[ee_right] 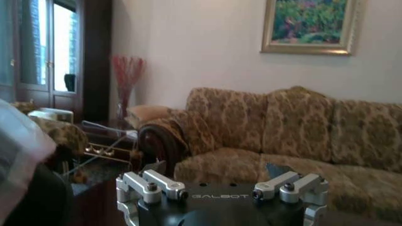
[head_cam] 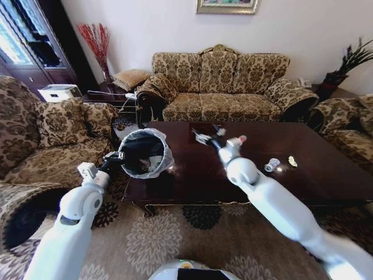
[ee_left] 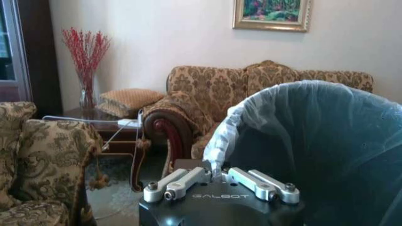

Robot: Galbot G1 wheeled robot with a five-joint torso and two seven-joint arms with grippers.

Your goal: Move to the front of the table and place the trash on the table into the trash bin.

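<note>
Head view: left arm bent, left gripper (head_cam: 116,158) clamped on the trash bin (head_cam: 144,153) rim, held at the table (head_cam: 198,175) corner. Right gripper (head_cam: 205,137) extended above tabletop, spread, nothing held. Trash (head_cam: 272,165) lies beyond its forearm.
Left wrist view: fingers (ee_left: 188,181) pinch bag rim.
Right wrist view: fingers (ee_right: 150,181) apart.

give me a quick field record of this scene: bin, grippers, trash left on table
trash bin: held up at the table's left end, tilted, bag-lined, some trash inside
left gripper: shut on the bin's rim
right gripper: open, above the table, right of the bin
trash left: crushed bottle and small wrapper toward the table's right
setting: sofas around, patterned rug under the table
</note>
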